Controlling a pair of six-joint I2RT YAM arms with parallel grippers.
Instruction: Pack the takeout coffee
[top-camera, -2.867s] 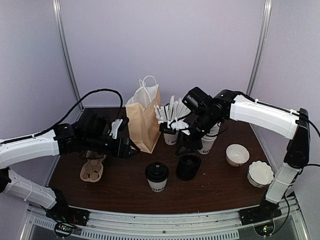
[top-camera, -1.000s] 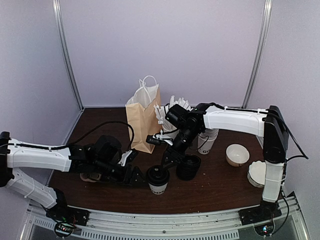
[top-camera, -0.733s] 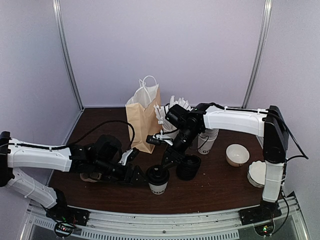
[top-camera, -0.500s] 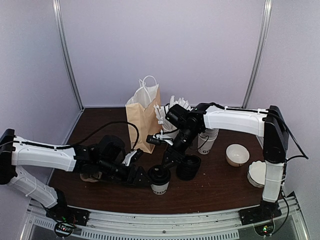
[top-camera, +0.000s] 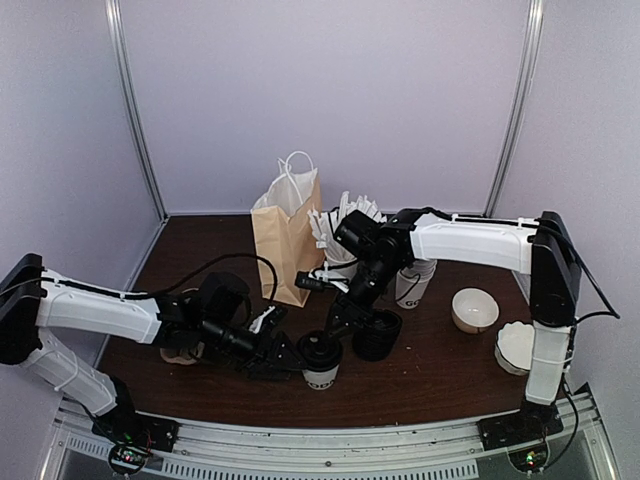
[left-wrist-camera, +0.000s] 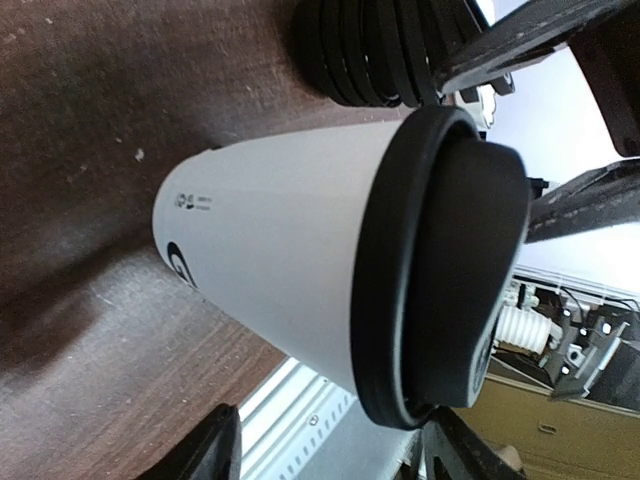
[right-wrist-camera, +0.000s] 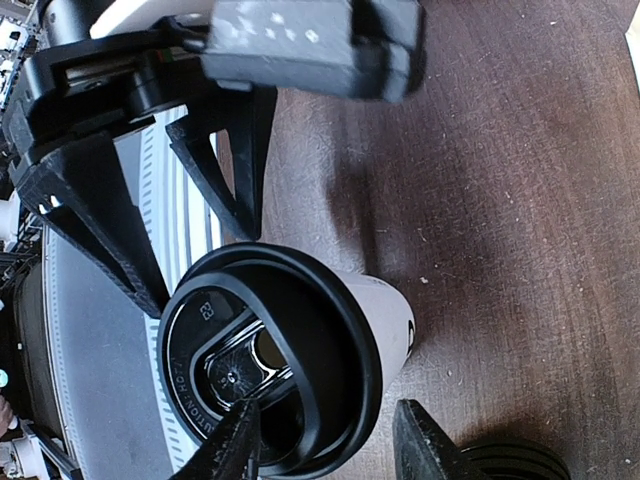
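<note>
The takeout coffee (top-camera: 319, 363) is a white paper cup with dark lettering and a black dome lid, upright near the table's front middle. It fills the left wrist view (left-wrist-camera: 300, 270) and shows from above in the right wrist view (right-wrist-camera: 270, 370). My left gripper (top-camera: 290, 356) has come in low from the left and stands open, one finger on each side of the cup (left-wrist-camera: 335, 455). One fingertip (left-wrist-camera: 455, 450) is close to the lid's rim; the other (left-wrist-camera: 212, 450) is apart from the cup wall. My right gripper (top-camera: 338, 316) hangs open just above the lid (right-wrist-camera: 325, 445), holding nothing.
A stack of black lids (top-camera: 377, 335) sits right of the cup, almost touching it. Behind are a brown paper bag (top-camera: 288, 240), a cup of white sticks (top-camera: 342, 240) and stacked white cups (top-camera: 412, 282). Two bowls (top-camera: 474, 308) (top-camera: 520, 346) sit at the right. A cardboard carrier (top-camera: 180, 350) lies under my left arm.
My left gripper came down and moved right and toward the front until its fingers reached either side of the coffee cup, and its jaws narrowed a little. The right arm came down earlier and now barely moves.
</note>
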